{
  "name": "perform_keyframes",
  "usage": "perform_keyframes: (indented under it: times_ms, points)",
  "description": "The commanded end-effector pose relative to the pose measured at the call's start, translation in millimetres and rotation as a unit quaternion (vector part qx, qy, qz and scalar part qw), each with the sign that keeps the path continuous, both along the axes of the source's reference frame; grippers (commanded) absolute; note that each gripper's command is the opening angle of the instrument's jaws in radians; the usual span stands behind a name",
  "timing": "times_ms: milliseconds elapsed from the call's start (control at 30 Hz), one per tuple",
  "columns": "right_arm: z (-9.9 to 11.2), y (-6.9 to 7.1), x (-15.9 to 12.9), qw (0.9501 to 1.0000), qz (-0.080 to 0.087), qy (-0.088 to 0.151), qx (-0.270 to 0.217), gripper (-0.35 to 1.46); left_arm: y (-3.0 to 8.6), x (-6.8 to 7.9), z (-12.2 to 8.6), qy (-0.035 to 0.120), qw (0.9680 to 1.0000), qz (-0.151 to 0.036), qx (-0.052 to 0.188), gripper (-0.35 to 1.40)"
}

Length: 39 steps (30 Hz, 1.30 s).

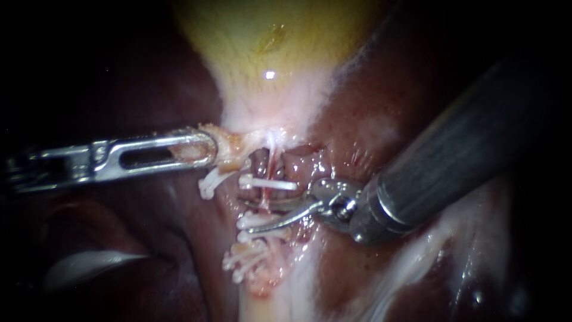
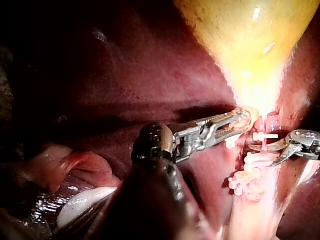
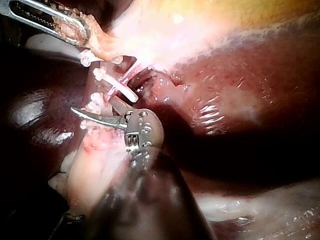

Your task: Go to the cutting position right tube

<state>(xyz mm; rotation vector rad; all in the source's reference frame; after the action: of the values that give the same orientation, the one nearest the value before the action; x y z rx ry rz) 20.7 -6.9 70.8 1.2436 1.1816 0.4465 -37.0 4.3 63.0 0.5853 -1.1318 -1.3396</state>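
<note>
My left instrument (image 1: 205, 149) comes in from the left, its slotted jaws shut on the pale tissue at the gallbladder (image 1: 268, 48) neck and holding it to the left. My right instrument (image 1: 262, 214) enters from the upper right; its curved blades stand open, one on each side of a thin pink tube (image 1: 269, 173). That tube carries white clips (image 1: 268, 183) above the blades and more clips (image 1: 256, 222) below them. In the right wrist view the open blades (image 3: 97, 112) lie just beneath the upper clip (image 3: 117, 85). The left wrist view shows the left jaws (image 2: 235, 122) gripping the neck tissue.
Dark red liver (image 1: 387, 107) surrounds the field on both sides. Another group of clips (image 1: 244, 259) sits lower on a pale stump, and a clip end (image 1: 208, 183) hangs under the left jaws. The thick right shaft (image 1: 465, 149) covers the tissue at the right.
</note>
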Motion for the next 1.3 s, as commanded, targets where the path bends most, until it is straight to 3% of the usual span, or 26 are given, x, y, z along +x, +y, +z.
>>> perform_keyframes:
  times_ms: [33, 367, 800, 1067, 1300]
  points:
    - [0.0, 0.0, 0.1, 1.0000, 0.002, 0.003, 0.002, 1.45, 0.0, 0.0, 0.0, 0.000, 1.0000, 0.000, 0.000, -0.35]
    - [0.3, 0.3, 1.2, 0.9988, 0.027, 0.036, 0.020, 1.45, 0.1, 0.0, 0.5, 0.002, 1.0000, 0.002, 0.001, -0.35]
    - [-0.8, 0.0, 1.1, 0.9967, 0.021, 0.071, 0.033, 1.45, 0.1, 0.1, 0.6, 0.002, 1.0000, 0.002, 0.000, -0.35]
    - [-2.5, 0.9, 0.7, 0.9949, 0.024, 0.086, 0.046, 1.43, 0.1, 0.1, 0.6, 0.003, 1.0000, 0.003, 0.001, -0.35]
    - [-2.6, 1.2, 0.6, 0.9940, 0.029, 0.093, 0.051, 1.43, 0.1, 0.1, 0.7, 0.003, 1.0000, 0.003, 0.001, -0.35]
